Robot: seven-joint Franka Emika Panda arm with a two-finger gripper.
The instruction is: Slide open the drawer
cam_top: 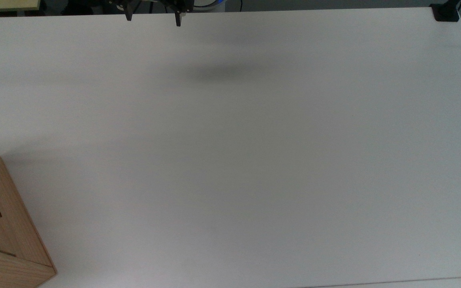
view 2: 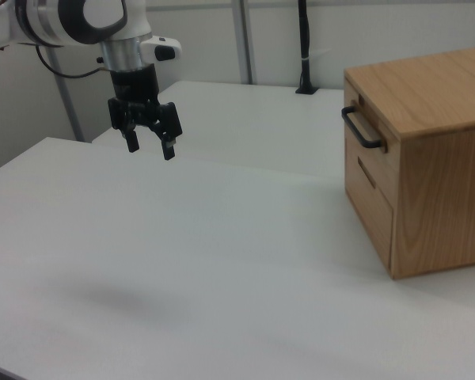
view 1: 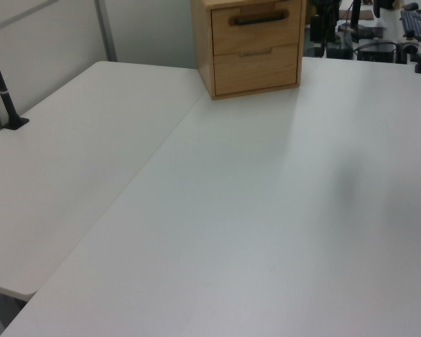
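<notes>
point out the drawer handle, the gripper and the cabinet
drawer handle (view 2: 362, 131), right view, middle of the black bar
gripper (view 2: 150, 148), right view, midway between its fingertips
cabinet (view 2: 439, 190), right view, its wooden side wall

White tabletop (cam_top: 254, 160), adjoining white table (view 1: 70, 154) (seam between), pale partition wall (view 2: 364, 39)

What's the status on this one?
Tool open, above table, far from cabinet. Drawer shut, handle untouched. Path clear.

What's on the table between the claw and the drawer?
Nothing: in the right view, bare white table lies between the claw and the drawer.
</notes>
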